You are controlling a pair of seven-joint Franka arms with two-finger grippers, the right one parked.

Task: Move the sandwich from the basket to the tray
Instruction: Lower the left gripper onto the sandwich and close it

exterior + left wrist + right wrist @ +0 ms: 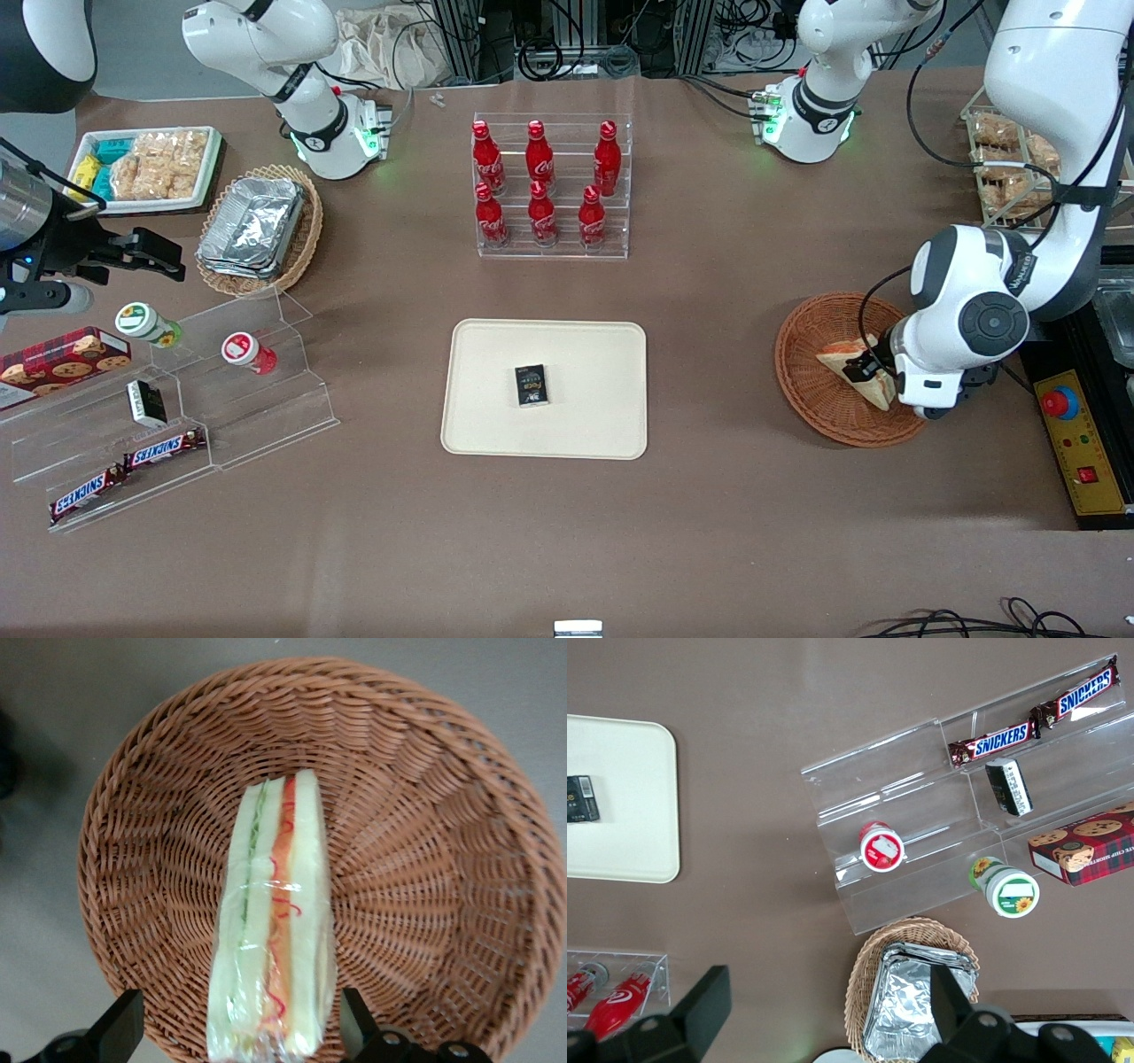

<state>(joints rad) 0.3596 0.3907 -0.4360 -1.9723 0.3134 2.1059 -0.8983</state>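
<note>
The sandwich [844, 361], a plastic-wrapped wedge of pale bread with red and green filling, lies in the round reddish-brown wicker basket [811, 399] toward the working arm's end of the table. In the left wrist view the sandwich [275, 912] stands on edge in the basket [425, 842]. My left gripper [865, 368] is low over the basket, open, its black fingers [120, 1032] either side of the sandwich's end with a gap on each side [239, 1032]. The cream-beige tray [496, 425] lies at the table's middle, also seen in the right wrist view [620, 842].
A small black packet [532, 385] lies on the tray. A clear rack of red bottles [549, 186] stands farther from the camera than the tray. A clear stepped shelf with snacks [177, 416] and a tan basket of foil containers [257, 230] are toward the parked arm's end.
</note>
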